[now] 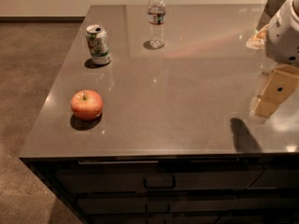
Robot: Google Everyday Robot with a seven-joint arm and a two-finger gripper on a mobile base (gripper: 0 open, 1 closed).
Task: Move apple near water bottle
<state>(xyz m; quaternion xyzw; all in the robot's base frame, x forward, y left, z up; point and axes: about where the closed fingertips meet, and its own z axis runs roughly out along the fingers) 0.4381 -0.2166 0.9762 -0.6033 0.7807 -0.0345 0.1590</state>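
Red-orange round apple [87,104] with yellow patches and a short stem sits on the dark grey shiny bench [187,101]. It is near the front left corner, and its stem points up. A dark shadow lies under it.

Farther back, on the same left side, stands a green and white metal can [98,44]. It is upright and its top is open. The small clear plastic water bottle [156,18] with a white cap and a dark label band stands upright near the back of the bench, to the right of the can. The apple is well apart from the water bottle, and the can is nearer to the bottle than the apple is.

The robot's tan gripper [273,94] hangs over the right side of the bench, below the big white arm [285,31]. It is far from the apple and holds nothing that I can see. The gripper is open.

Dark drawers [159,181] with handles sit under the front of the bench. A brown floor [23,78] is on the left.
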